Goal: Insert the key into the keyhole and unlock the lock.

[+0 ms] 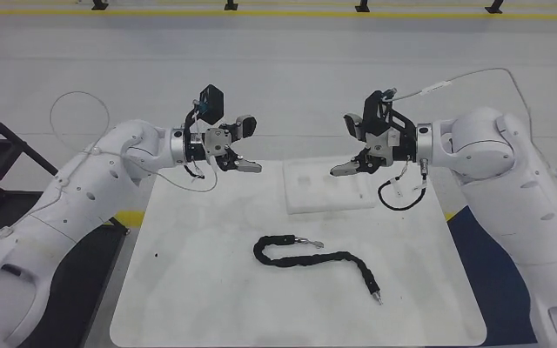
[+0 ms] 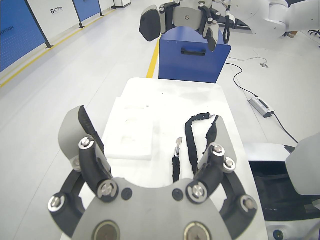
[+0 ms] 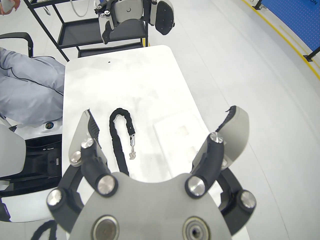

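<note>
A black fabric-sleeved chain lock [image 1: 305, 255] lies curved on the white table [image 1: 200, 287], near its middle. A small silver key [image 1: 313, 244] rests against the metal end of the chain [image 2: 178, 142] [image 3: 132, 154]. The chain's other metal end [image 1: 377, 297] points toward the table's front right. My left gripper [image 1: 250, 145] hangs open above the table's back left edge, with nothing between its fingers [image 2: 85, 126]. My right gripper [image 1: 345, 146] hangs open above the back right, facing the left one, and is also empty [image 3: 160, 118]. Both are well above the chain.
A white foam block [image 1: 326, 185] with shallow recesses sits at the back middle of the table, between the two grippers. Off the table stand a blue cabinet [image 2: 192, 58] beyond the right arm and a black shelf cart [image 3: 100, 33] beyond the left arm.
</note>
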Action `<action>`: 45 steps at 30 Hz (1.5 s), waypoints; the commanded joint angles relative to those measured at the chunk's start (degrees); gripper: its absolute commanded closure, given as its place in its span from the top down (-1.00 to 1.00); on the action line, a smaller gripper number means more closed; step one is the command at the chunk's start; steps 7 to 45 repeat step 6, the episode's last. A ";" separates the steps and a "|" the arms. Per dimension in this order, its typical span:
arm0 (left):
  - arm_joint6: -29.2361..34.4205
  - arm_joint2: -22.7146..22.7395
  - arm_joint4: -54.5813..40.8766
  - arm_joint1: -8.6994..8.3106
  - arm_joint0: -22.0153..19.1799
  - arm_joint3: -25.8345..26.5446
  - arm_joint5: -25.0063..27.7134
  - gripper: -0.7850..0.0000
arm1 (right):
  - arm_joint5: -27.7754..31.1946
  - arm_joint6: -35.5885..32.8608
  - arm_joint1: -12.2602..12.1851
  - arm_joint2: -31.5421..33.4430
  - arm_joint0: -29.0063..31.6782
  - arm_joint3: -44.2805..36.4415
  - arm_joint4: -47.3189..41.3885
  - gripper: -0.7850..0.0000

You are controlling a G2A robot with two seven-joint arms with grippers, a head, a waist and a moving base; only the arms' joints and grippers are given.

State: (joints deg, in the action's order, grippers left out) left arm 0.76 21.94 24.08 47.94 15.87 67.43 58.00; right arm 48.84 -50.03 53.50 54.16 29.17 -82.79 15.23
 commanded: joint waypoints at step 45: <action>-0.08 0.04 0.12 0.01 0.05 -0.01 0.00 1.00 | -0.01 -0.01 0.00 0.01 0.01 -0.02 0.01 1.00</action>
